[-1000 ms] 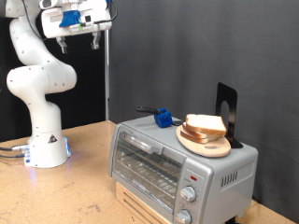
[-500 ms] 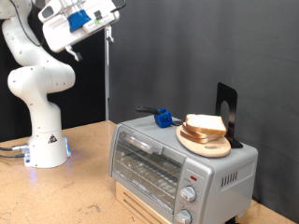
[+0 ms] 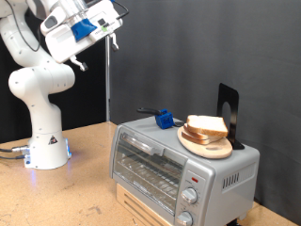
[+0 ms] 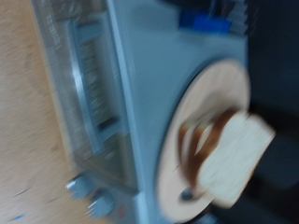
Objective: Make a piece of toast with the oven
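Our hand (image 3: 111, 36) hangs high at the exterior view's upper left, grasping nothing; it is open. The pieces of toast (image 3: 207, 125) lie far below toward the right, on the wooden plate (image 3: 202, 144) atop the oven (image 3: 179, 165).

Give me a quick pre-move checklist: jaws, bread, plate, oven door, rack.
1. Gripper clear of everything: ok, high at the exterior view's upper left, far from the oven.
2. Jaws holding nothing: ok, open with nothing between them.
3. Pieces of toast reachable: ok, on the round wooden plate atop the oven.
4. Oven door open: not ok, it looks closed.
5. Wire rack free: ok, nothing seen on it through the glass.
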`<move>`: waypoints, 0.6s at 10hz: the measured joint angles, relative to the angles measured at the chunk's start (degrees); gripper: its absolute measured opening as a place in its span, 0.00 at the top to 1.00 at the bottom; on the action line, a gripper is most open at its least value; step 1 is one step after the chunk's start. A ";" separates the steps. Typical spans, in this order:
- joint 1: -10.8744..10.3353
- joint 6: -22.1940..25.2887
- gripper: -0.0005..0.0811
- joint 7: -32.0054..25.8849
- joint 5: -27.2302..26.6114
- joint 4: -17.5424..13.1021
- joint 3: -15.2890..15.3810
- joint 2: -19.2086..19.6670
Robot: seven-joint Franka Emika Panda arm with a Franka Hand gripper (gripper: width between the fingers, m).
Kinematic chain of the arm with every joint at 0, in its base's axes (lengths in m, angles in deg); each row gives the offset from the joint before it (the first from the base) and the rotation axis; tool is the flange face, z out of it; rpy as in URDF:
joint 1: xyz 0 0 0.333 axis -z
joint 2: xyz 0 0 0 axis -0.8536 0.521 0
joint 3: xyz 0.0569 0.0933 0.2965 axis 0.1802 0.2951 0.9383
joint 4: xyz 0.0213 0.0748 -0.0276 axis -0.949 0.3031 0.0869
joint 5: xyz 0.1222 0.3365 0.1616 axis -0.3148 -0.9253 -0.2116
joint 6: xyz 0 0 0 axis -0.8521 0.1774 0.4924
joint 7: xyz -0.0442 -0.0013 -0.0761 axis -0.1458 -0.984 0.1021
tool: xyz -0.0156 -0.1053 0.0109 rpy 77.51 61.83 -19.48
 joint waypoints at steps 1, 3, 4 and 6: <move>-2.81 1.91 0.16 -4.82 -0.85 -1.20 -3.77 0.87; -5.47 1.07 0.16 -8.95 -1.02 -2.97 -8.05 4.49; -5.74 0.43 0.16 -9.51 -1.02 -4.39 -8.38 7.28; -6.22 4.16 0.16 -10.75 -2.03 -4.64 -9.14 6.75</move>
